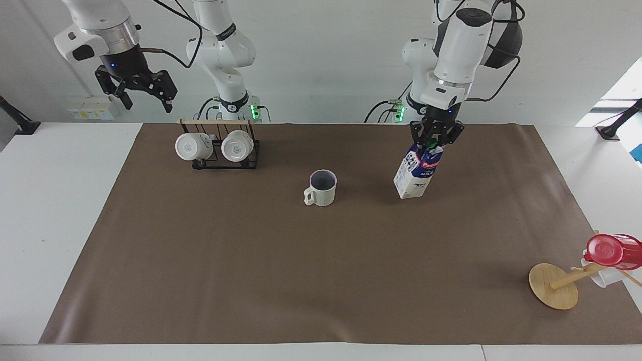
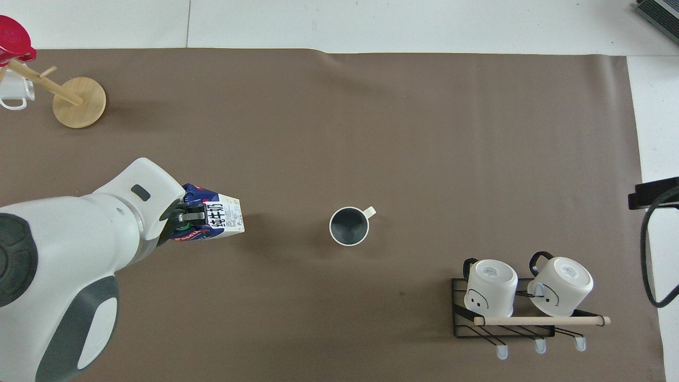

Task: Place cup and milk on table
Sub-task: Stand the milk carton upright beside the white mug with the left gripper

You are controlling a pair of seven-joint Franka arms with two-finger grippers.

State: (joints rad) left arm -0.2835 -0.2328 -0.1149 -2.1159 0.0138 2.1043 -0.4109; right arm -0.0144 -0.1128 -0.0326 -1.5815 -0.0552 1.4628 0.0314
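The left gripper (image 1: 435, 143), jaws clamped on the milk (image 1: 418, 172) at its top, hangs it tilted above the desk (image 1: 351, 260), three o'clock of the cup (image 1: 321, 187) in the facing view; the right gripper (image 1: 145, 95) waits open.

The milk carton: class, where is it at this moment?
The milk carton hangs tilted in the shut left gripper, over the brown mat beside the cup, toward the left arm's end of the table.

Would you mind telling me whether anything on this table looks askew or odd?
The tall white and dark-blue milk carton hangs tilted from the left gripper, shut on its top. The wooden mug tree with the red cup lies tipped at the mat's corner.
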